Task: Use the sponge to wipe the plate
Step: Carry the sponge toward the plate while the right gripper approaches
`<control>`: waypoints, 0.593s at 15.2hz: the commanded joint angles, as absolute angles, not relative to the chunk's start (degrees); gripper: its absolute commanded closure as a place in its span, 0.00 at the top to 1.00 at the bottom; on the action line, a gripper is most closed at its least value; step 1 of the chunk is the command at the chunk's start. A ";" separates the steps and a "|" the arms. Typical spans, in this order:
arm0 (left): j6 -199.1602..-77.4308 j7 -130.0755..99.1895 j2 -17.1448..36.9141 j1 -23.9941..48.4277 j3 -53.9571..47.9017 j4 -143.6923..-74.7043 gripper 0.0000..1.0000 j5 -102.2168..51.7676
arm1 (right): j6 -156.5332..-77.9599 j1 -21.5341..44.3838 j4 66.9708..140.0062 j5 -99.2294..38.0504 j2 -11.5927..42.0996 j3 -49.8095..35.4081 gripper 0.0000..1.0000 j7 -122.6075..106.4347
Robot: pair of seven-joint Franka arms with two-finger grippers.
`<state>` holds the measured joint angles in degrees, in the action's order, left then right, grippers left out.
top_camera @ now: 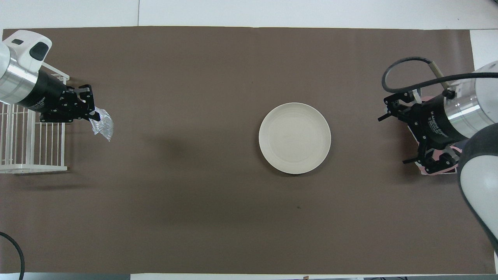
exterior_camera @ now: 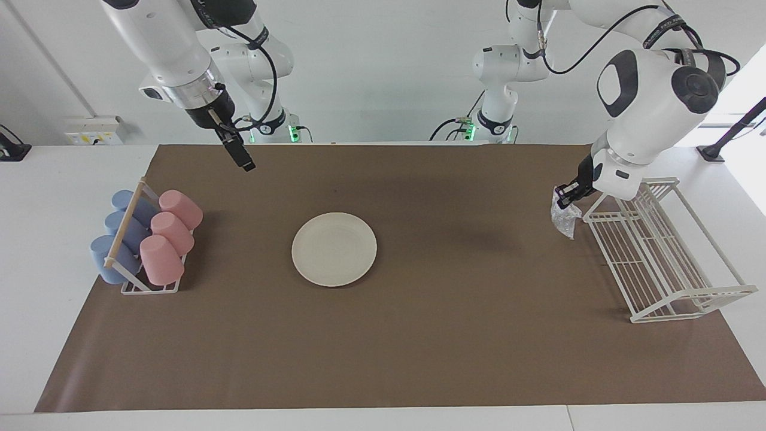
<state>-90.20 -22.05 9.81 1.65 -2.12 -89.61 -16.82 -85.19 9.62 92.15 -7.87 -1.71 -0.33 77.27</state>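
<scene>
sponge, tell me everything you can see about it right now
The sponge is a small silvery, glittery pad that looks like crinkled mesh, with no clear shape beyond a crumpled, slightly pointed lower end. It hangs in the air from the left gripper, which is shut on its top edge, so most of it dangles below the fingertips. It is up over the brown mat, just beside the white wire rack at the left arm's end of the table, touching neither. Only the gripper touches it.
</scene>
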 commanded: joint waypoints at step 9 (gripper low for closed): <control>-97.11 -15.30 -3.50 0.00 -2.46 -115.82 0.00 -58.06 | -86.83 19.86 93.69 -10.81 -3.78 -1.67 1.00 100.81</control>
